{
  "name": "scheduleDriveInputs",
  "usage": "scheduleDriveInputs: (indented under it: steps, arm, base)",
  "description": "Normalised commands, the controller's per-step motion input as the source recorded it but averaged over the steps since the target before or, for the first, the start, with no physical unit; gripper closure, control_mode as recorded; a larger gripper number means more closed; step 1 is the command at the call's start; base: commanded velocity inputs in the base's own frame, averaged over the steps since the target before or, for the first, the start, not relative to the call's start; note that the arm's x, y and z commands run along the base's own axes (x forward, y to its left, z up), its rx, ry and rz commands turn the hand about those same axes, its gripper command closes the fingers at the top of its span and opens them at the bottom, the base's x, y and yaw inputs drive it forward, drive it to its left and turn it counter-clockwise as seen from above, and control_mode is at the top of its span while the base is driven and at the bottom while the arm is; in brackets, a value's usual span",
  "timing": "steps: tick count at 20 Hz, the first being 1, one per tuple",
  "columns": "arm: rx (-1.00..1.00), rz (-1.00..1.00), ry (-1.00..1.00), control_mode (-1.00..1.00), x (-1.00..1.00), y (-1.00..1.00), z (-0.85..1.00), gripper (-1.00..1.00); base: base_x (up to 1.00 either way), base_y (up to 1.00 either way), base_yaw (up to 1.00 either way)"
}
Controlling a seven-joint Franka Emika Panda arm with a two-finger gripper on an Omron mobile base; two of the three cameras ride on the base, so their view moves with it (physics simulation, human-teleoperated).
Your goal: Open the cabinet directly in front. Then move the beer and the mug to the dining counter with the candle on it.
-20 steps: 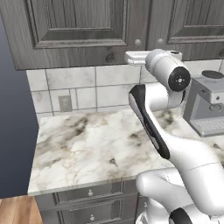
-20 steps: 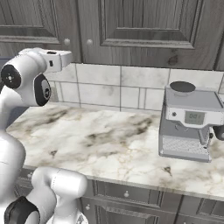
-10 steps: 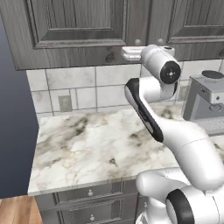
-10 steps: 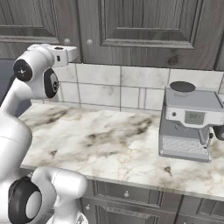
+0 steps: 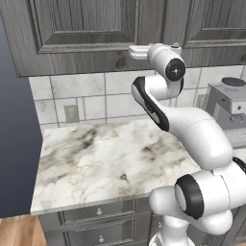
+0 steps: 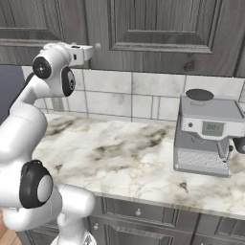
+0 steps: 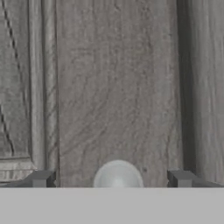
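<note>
The fingers (image 7: 40, 178) stand spread wide with the round knob (image 7: 118, 174) between them at the bottom centre of the hand view. Since a second ago the arm has risen to the closed cabinet (image 5: 86, 33) at the upper left of the left base view. Closing on the knob looks like the next move; beer and mug are presumably behind the doors.

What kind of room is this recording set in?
A rendered home kitchen, most likely: dark grey wall cabinets with round knobs hang above a tiled wall, and a coffee machine stands on a marble worktop over drawers.
</note>
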Motion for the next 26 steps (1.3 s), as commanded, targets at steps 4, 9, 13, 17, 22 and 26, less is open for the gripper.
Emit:
scheduleDriveInputs:
  steps: [4, 9, 13, 17, 22, 26]
  arm:
    - [0.00, 0.00, 0.09, -1.00, 0.96, 0.00, 0.00, -1.00]
    - [0.00, 0.00, 0.04, -1.00, 0.89, 0.00, 0.00, -1.00]
    - [0.00, 0.00, 0.00, -1.00, 0.32, 0.02, -0.03, 1.00]
    - [0.00, 0.00, 0.00, -1.00, 0.00, 0.00, 0.00, 1.00]
    - [0.00, 0.00, 0.00, -1.00, 0.00, 0.00, 0.00, 1.00]
    - [0.00, 0.00, 0.00, -1.00, -0.23, 0.00, 0.00, 1.00]
  base:
    - [0.00, 0.00, 0.00]
    - [0.00, 0.00, 0.00]
    - [0.00, 0.00, 0.00]
    - [0.00, 0.00, 0.00]
    - [0.00, 0.00, 0.00]
    - [0.00, 0.00, 0.00]
